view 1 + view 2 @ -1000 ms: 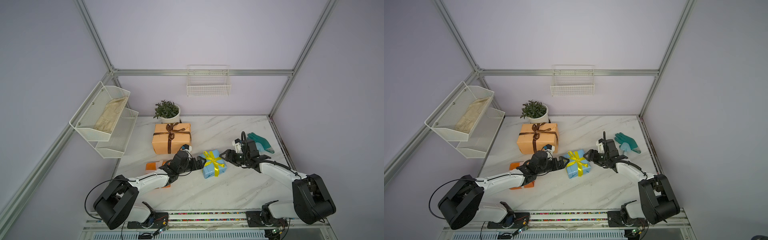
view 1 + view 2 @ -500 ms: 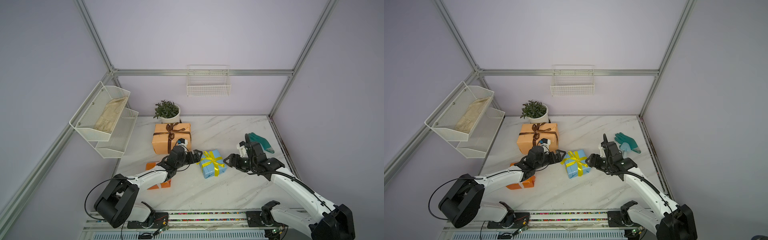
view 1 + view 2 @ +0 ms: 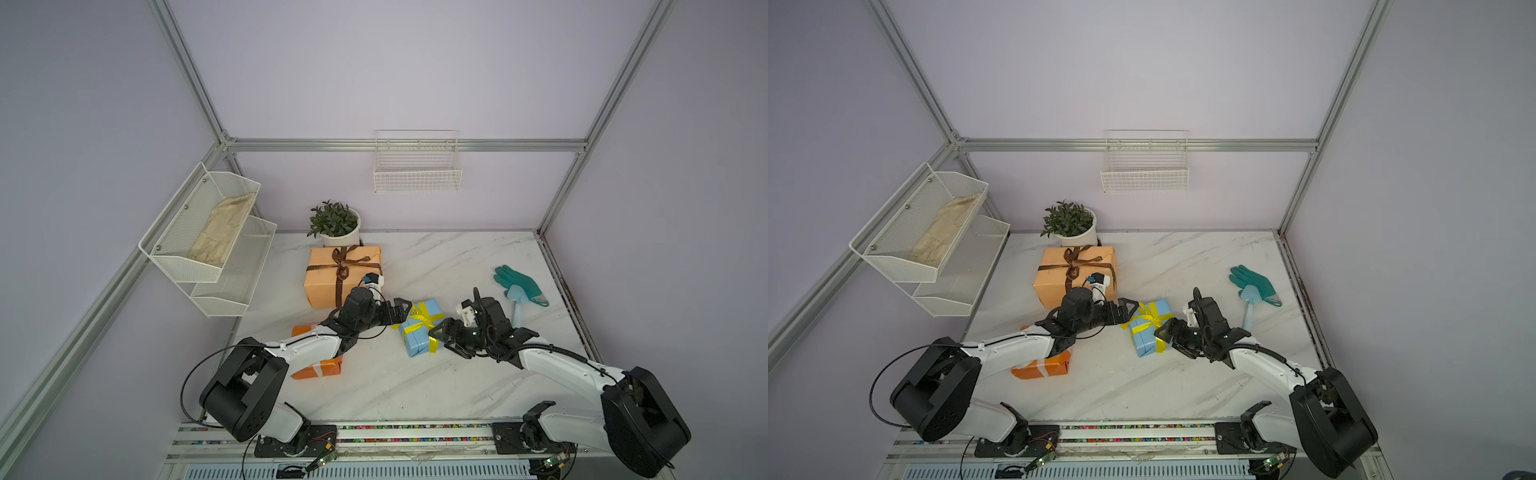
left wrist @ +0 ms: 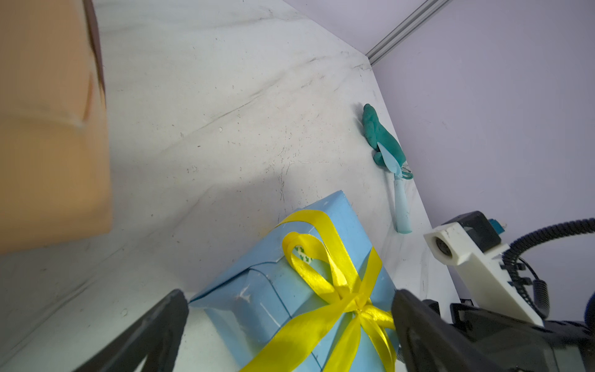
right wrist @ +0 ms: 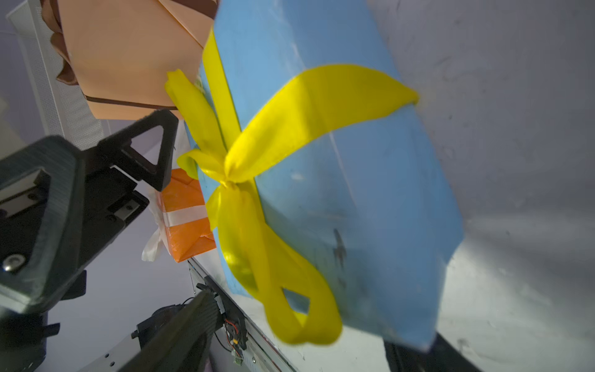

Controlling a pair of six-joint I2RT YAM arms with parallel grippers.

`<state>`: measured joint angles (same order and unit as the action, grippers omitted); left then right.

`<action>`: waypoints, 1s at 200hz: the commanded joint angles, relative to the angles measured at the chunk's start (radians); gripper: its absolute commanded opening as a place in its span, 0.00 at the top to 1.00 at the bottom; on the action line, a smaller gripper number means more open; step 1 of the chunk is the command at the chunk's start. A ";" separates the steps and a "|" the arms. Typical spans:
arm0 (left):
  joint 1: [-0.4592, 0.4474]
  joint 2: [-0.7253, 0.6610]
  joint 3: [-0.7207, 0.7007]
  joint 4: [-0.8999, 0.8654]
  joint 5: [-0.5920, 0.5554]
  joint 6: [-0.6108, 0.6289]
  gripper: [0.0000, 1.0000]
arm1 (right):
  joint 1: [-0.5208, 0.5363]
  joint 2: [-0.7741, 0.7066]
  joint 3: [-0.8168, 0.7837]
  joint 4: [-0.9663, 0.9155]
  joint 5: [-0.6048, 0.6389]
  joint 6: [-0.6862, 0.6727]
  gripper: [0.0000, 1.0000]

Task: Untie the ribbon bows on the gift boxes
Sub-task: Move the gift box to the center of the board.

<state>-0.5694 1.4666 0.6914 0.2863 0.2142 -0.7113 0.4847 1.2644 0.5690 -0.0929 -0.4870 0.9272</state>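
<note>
Currently the left gripper (image 3: 399, 316) and right gripper (image 3: 444, 338) flank the light blue gift box (image 3: 417, 347). Both sets of jaws stand open.

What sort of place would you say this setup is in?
Most likely a robot test cell, not a home: plain walls on an aluminium frame, a left arm and right arm mounted at the edge of a marble-look table, and staged props like the peach gift box.

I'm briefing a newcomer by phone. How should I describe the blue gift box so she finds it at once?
On the marble table, look in front of the big peach box, toward the right. The light blue box lies there, the only one tied with a yellow bow.
</note>
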 commanded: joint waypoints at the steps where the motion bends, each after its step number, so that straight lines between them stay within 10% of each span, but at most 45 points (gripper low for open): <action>1: 0.006 -0.046 -0.010 0.023 0.028 0.041 0.00 | 0.005 0.051 0.040 0.190 0.033 0.014 0.18; 82: 0.006 -0.117 -0.078 0.014 0.046 0.039 0.00 | -0.033 0.338 0.333 0.098 0.081 -0.215 0.15; 136: 0.031 -0.199 -0.095 -0.160 -0.168 -0.005 0.00 | -0.034 0.294 0.370 -0.105 0.102 -0.415 0.22; 200: 0.043 -0.116 -0.054 -0.145 -0.007 0.044 0.04 | -0.032 0.358 0.349 0.026 -0.050 -0.381 0.37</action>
<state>-0.5266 1.3190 0.6201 0.1337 0.1322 -0.6857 0.4511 1.5791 0.9195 -0.1242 -0.4519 0.5423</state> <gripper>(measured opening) 0.981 0.675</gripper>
